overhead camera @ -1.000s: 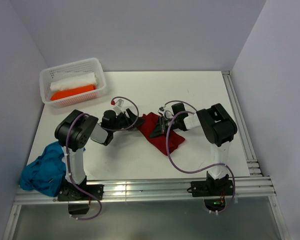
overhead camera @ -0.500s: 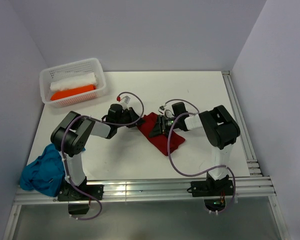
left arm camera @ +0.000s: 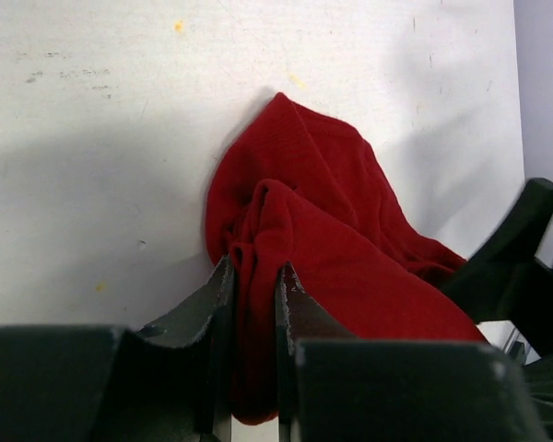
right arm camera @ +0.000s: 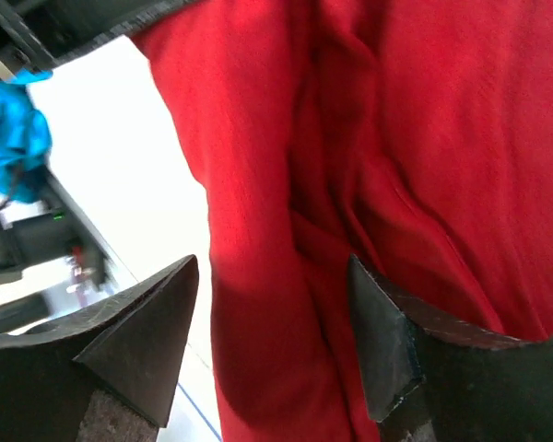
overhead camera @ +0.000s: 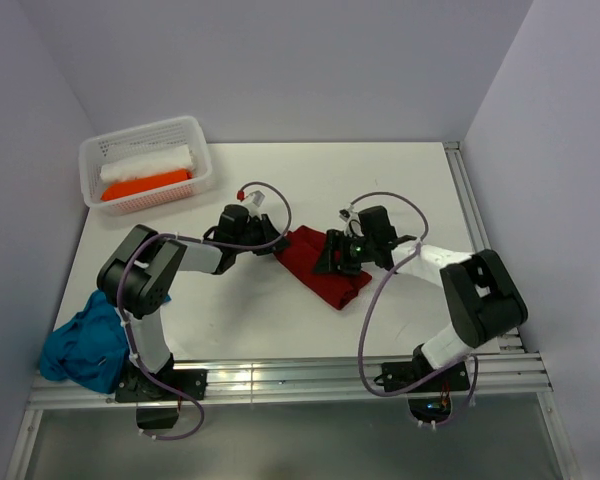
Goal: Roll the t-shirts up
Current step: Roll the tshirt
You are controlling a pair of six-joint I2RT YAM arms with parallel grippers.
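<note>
White table (overhead camera: 400,190) surface, enclosed by pale lavender walls (overhead camera: 310,60), bears all items under review. At mid-table lies the dark red t-shirt (overhead camera: 315,265), bunched into a loose, creased lump running from upper left to lower right, flat on the surface between the two arms. On its left end, the left gripper (left arm camera: 255,276) is closed to a narrow gap, with a raised fold of the red cloth pinched between its fingers (left arm camera: 217,295); the left wrist view shows the fold standing up from the table at the grip, the rest of the shirt spreading away beyond it. On the shirt's right part, the right gripper (right arm camera: 272,262) stands with its jaws wide apart, both dark fingertips (right arm camera: 157,322) set over creased red cloth with nothing clamped between them; whether the tips press on the fabric cannot be determined. The two grippers are near each other across the garment. Well apart, at the near left corner, the teal-blue t-shirt (overhead camera: 80,340) sits as a crumpled heap, partly overhanging the table edge beside the left arm's base. At the far left corner stands the white perforated basket (overhead camera: 195,130), holding the white t-shirt (overhead camera: 150,160) and the orange t-shirt (overhead camera: 145,185), each rolled, lying side by side. Purple cables (overhead camera: 375,300) loop from both arms.
</note>
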